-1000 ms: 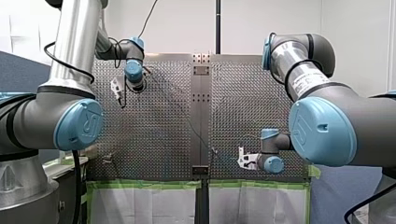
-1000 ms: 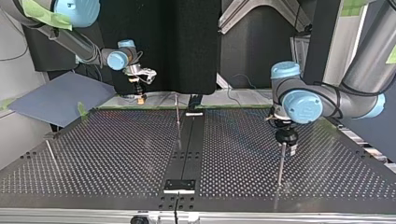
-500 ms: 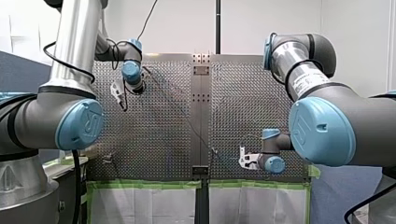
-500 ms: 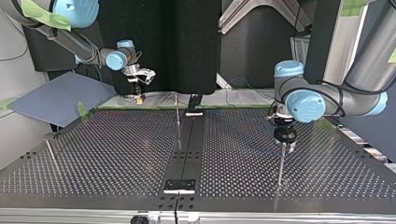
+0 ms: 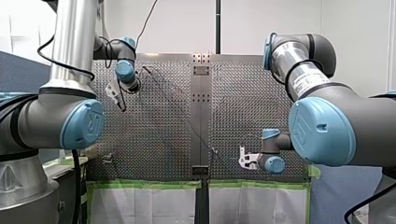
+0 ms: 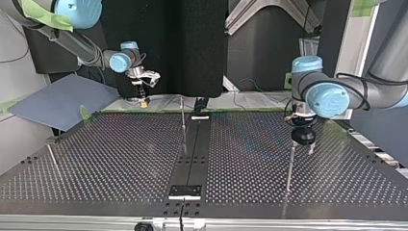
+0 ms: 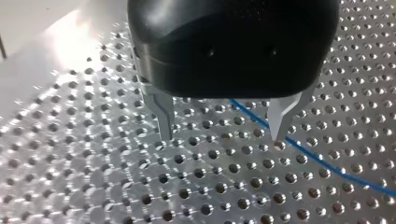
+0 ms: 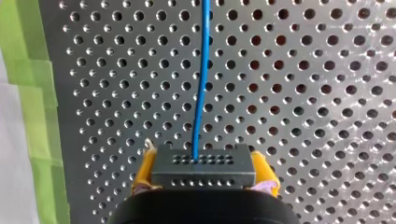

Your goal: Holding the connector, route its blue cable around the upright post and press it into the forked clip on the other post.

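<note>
The connector [image 8: 204, 170] is clamped by my right gripper [image 8: 204, 161]. My left gripper [image 7: 222, 135] is held apart, blue cable [image 7: 322, 161] possibly touched.

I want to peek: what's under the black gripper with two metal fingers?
Under my left arm's black gripper lies the shiny perforated metal table, and a thin blue cable runs past one metal finger. Its body hides the cable beyond that.

- The connector [image 8: 203, 169] sits between the fingers of my right gripper [image 8: 203, 157], by the table's [image 6: 120, 159] far edge at the top view's left.
- The cable [image 8: 201, 84] runs ahead from it.
- 1 post [image 6: 183, 120] stands mid-table; another post [image 6: 288, 168] stands at the right, my left gripper [image 6: 304, 142] apparently just behind it.
</note>
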